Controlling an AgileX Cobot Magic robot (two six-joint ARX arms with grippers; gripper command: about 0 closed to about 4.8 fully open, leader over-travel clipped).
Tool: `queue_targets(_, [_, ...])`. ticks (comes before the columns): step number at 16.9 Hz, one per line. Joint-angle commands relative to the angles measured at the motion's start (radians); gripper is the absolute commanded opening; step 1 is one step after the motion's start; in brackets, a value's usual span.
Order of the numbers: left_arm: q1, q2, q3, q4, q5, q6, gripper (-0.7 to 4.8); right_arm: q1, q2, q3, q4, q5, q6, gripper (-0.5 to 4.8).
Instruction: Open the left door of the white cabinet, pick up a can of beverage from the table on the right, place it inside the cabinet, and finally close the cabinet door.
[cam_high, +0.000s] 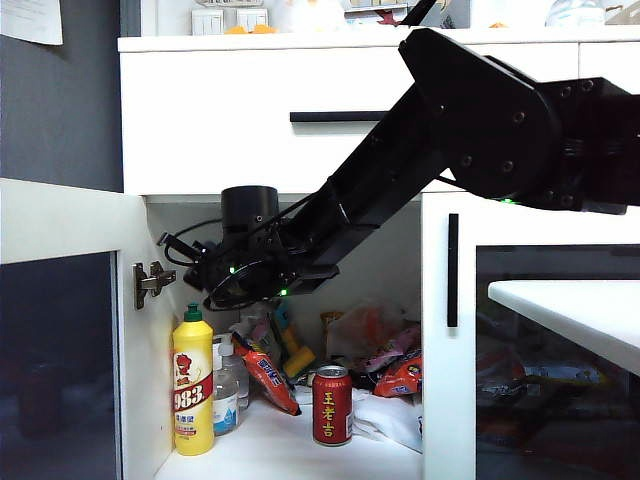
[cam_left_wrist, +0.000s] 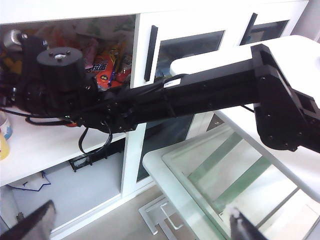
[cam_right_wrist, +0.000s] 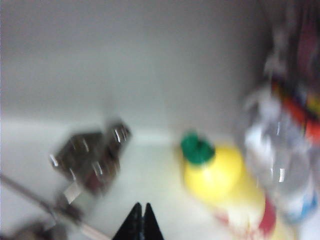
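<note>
The white cabinet (cam_high: 200, 120) has its left door (cam_high: 60, 330) swung open toward the camera, with the hinge (cam_high: 150, 282) showing. The red can of beverage (cam_high: 332, 404) stands upright on the cabinet floor, free of any gripper. My right arm reaches into the cabinet from the right, above the can. Its gripper (cam_high: 190, 265) (cam_right_wrist: 142, 212) is shut with nothing in it, near the hinge (cam_right_wrist: 90, 157). My left gripper (cam_left_wrist: 140, 227) is open and empty, well up in front of the cabinet; it does not show in the exterior view. The table (cam_high: 570, 310) juts in at the right.
Beside the can stand a yellow bottle with a green cap (cam_high: 193, 385) (cam_right_wrist: 215, 175), a clear bottle (cam_high: 226, 395) and several snack packets (cam_high: 390, 365). The right door (cam_high: 530, 350) is closed, its handle (cam_high: 453, 270) vertical. A glass-topped frame (cam_left_wrist: 225, 165) lies below my right arm (cam_left_wrist: 200, 95).
</note>
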Motion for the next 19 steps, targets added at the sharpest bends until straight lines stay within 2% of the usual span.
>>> queue_targets(1, [0.000, 0.001, 0.003, 0.011, -0.001, 0.001, 4.79, 0.000, -0.029, 0.003, -0.146, -0.093, 0.020, -0.05])
queue_targets(2, [0.000, 0.001, 0.003, 0.011, -0.001, 0.001, 4.79, 0.003, -0.041, 0.003, -0.206, -0.092, 0.021, -0.05])
queue_targets(4, [0.000, -0.015, 0.004, 0.005, -0.001, 0.014, 4.79, -0.003, -0.050, 0.003, -0.222, -0.111, 0.020, -0.05])
queue_targets(7, [0.000, -0.065, 0.004, -0.006, -0.003, 0.027, 4.79, -0.004, -0.084, 0.003, -0.385, -0.127, -0.069, -0.05])
queue_targets(10, [0.000, -0.089, 0.004, -0.008, -0.003, 0.026, 4.79, 0.013, -0.112, 0.003, -0.479, -0.181, -0.165, -0.05])
queue_targets(11, [0.000, -0.094, 0.004, -0.010, -0.003, 0.026, 4.79, 0.017, -0.117, 0.003, -0.526, -0.187, -0.165, -0.05])
queue_targets(14, [0.000, -0.111, 0.004, -0.011, -0.003, 0.026, 4.79, 0.007, -0.158, 0.002, -0.694, -0.203, -0.179, -0.05])
queue_targets(17, [0.000, -0.117, 0.004, -0.010, -0.003, 0.026, 4.79, 0.001, -0.204, 0.002, -0.909, -0.204, -0.269, -0.05])
queue_targets(19, [0.000, -0.117, 0.004, -0.009, -0.003, 0.026, 4.79, -0.005, -0.235, 0.002, -1.012, -0.237, -0.285, -0.05])
